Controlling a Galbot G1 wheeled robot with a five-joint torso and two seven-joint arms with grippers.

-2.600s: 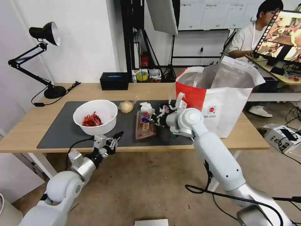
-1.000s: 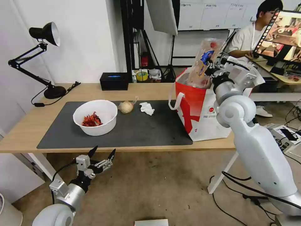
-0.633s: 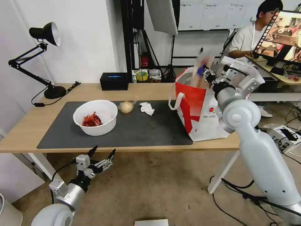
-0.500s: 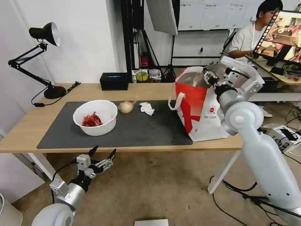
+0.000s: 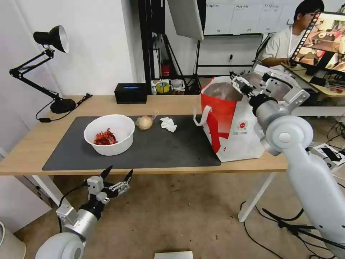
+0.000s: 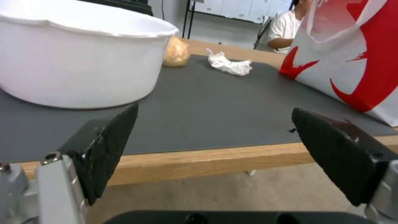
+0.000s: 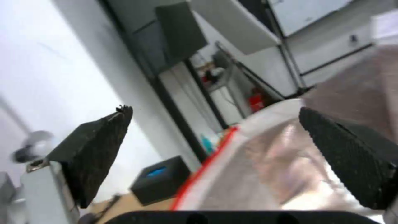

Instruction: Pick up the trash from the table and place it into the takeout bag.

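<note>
Three bits of trash sit on the dark grey rectangular mat (image 5: 161,151): a white round bowl with red scraps (image 5: 109,134), a beige lump in clear wrap (image 5: 145,122) and a crumpled white tissue (image 5: 168,124). The right gripper (image 5: 240,83) hangs over the mouth of the red-and-white foil-lined takeout bag (image 5: 230,126), jaws spread, empty. The left gripper (image 5: 115,176), jaws apart, waits below the light-wood table's (image 5: 28,144) near edge.

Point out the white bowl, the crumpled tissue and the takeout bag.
white bowl (image 5: 121,126): head view, on the inner wall beside the red scraps.
crumpled tissue (image 5: 168,124): head view, on the middle of the wad.
takeout bag (image 5: 219,115): head view, on the red front panel.
</note>
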